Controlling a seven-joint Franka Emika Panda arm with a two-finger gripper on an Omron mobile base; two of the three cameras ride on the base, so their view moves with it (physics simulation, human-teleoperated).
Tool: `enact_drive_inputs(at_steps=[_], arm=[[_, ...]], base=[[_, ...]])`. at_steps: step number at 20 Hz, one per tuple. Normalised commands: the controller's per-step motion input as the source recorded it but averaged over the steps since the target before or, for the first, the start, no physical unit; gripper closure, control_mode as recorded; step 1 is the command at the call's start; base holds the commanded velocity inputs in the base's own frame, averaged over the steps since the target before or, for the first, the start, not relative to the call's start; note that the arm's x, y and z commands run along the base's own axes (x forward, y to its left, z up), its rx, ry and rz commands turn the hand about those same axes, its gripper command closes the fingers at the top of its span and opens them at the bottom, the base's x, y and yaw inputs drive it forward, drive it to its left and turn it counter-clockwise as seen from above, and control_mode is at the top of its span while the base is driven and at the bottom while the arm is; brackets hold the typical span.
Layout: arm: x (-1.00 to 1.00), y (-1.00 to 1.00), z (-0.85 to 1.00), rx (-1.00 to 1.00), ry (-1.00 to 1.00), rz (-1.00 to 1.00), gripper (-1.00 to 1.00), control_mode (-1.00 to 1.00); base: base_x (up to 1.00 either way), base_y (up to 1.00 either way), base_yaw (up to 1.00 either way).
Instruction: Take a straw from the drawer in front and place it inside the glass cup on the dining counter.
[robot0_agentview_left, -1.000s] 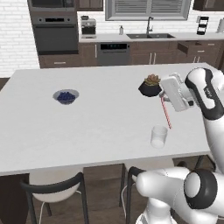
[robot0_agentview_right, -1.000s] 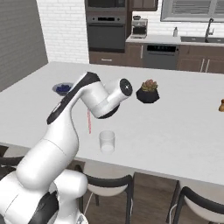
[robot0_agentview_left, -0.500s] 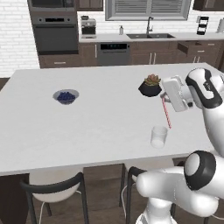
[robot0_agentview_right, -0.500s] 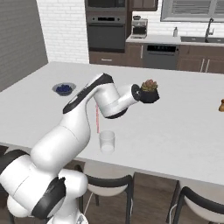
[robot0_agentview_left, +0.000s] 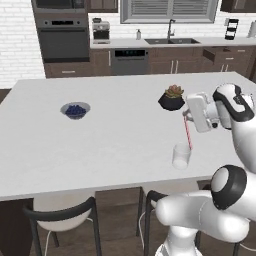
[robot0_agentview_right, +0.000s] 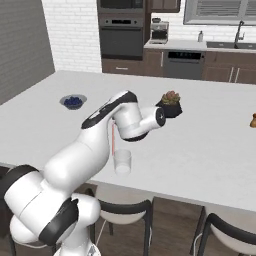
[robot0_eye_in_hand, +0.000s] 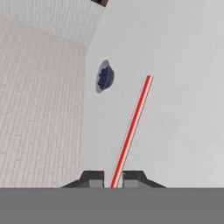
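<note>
My gripper (robot0_agentview_left: 186, 117) is shut on the top of the thin pink-red straw (robot0_agentview_left: 188, 133), which hangs nearly upright over the dining counter (robot0_agentview_left: 115, 135). The straw's lower tip is at about rim height of the clear glass cup (robot0_agentview_left: 181, 156), near the rim's edge, and I cannot tell if it is inside. In the right base view the straw (robot0_agentview_right: 113, 137) drops beside my forearm to the cup (robot0_agentview_right: 122, 162). In the hand view the straw (robot0_eye_in_hand: 131, 131) runs out from between the shut fingertips of the gripper (robot0_eye_in_hand: 113, 179). A dark brown drawer (robot0_agentview_left: 212, 53) seems pulled out in the far cabinets.
A grey bowl of blue berries (robot0_agentview_left: 75, 110) sits on the counter's left part. A black pot with a succulent (robot0_agentview_left: 172, 98) stands just behind my hand. A small brown object (robot0_agentview_right: 254, 120) is at the far right. Dark-framed stools (robot0_agentview_left: 60, 215) stand under the near edge.
The arm has swung and the wrist has turned. The straw has shifted slightly toward the cup and stays in the gripper. Cup, bowl and pot have not moved.
</note>
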Motion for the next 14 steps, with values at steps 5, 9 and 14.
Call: enact_drive_inputs(at_steps=[5,9,14], arm=[[0.3,-0.02,-0.21,0.02,-0.09,0.0,1.0,-1.0],[0.29,-0.01,-0.25,0.0,-0.12,0.0,1.0,-1.0],[0.09,-0.04,-0.25,0.0,-0.11,0.0,1.0,-1.0]], base=[[0.0,0.0,0.0],[0.0,0.0,0.0],[0.0,0.0,0.0]])
